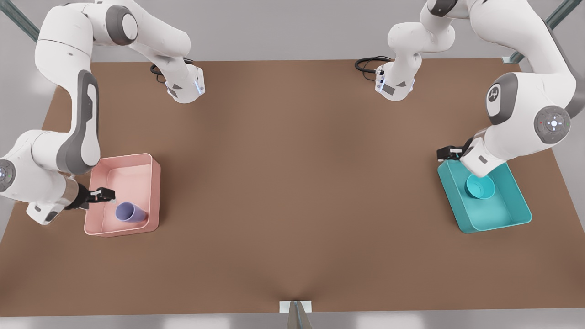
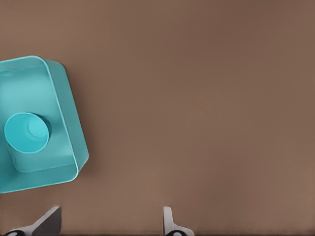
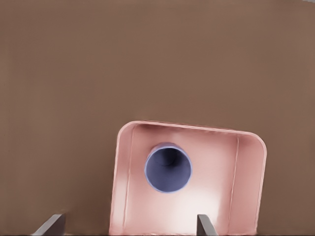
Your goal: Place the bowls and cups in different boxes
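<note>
Inside the pink box, toward its end nearer the front view's bottom, stands the one lavender cup; in the front view it seems to lean but is upright, dark mouth up, while the right wrist view looks straight into that mouth; inside the teal box, at the front view's right, sits the one teal bowl, opening upward, near the box's middle, seen also in the left wrist view within the teal walls; so there are two boxes, one cup and one bowl, each box holding a single thing; the pink box's walls surround the cup on all sides; the right gripper hovers over the pink box's left rim, just beside the cup, fingers spread wide and empty; the left gripper hangs by the teal box's far corner, fingers wide apart and holding nothing; both boxes rest well apart on the brown table.
</note>
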You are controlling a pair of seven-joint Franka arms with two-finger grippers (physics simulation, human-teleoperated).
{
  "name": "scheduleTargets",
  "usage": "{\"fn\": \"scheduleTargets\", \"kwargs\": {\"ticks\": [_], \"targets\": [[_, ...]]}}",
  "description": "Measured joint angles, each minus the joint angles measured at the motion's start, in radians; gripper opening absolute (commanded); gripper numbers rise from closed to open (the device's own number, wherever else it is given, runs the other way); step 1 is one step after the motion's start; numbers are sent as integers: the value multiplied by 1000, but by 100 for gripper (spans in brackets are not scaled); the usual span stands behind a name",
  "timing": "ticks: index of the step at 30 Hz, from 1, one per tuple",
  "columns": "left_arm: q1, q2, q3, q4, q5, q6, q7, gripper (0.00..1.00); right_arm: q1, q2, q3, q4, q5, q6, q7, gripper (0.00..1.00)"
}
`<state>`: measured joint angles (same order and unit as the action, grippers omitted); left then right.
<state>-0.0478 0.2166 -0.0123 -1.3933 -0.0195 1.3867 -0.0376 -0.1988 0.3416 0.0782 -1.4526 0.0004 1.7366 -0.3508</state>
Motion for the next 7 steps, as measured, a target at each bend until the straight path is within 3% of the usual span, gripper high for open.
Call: {"fn": "scheduleTargets", "kwargs": {"ticks": [4,7], "targets": [[7,2,0,0,-1,-22,1,100,15,-221,4,-29,15,-160,36,100],[10,0,0,0,-2,-32,1,100,19,-276,4,-65,18,-232,59,100]]}}
